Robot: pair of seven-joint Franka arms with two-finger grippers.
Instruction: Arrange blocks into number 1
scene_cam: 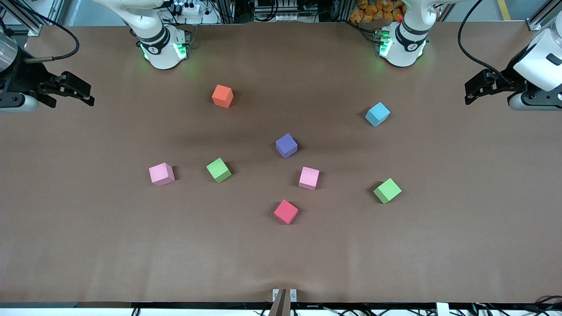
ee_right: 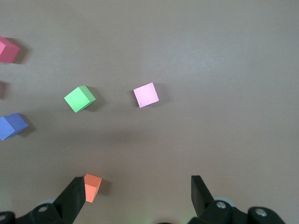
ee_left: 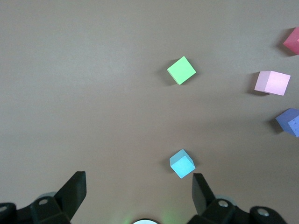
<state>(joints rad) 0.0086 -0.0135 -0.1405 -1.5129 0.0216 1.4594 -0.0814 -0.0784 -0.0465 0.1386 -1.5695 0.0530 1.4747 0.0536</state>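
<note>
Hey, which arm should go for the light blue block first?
The left arm, probably. The light blue block lies toward its end of the table, just ahead of the open left claw. The right claw, also open, waits at the right arm's end.

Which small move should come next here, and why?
Probably lower the open left gripper toward the light blue block, the loose block closest to it. All eight blocks lie scattered, none lined up, and the right gripper waits open.

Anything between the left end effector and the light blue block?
Nothing visible. The left end effector hangs open at the left arm's end of the table, and only bare table lies between it and the light blue block. The right end effector waits open.
</note>
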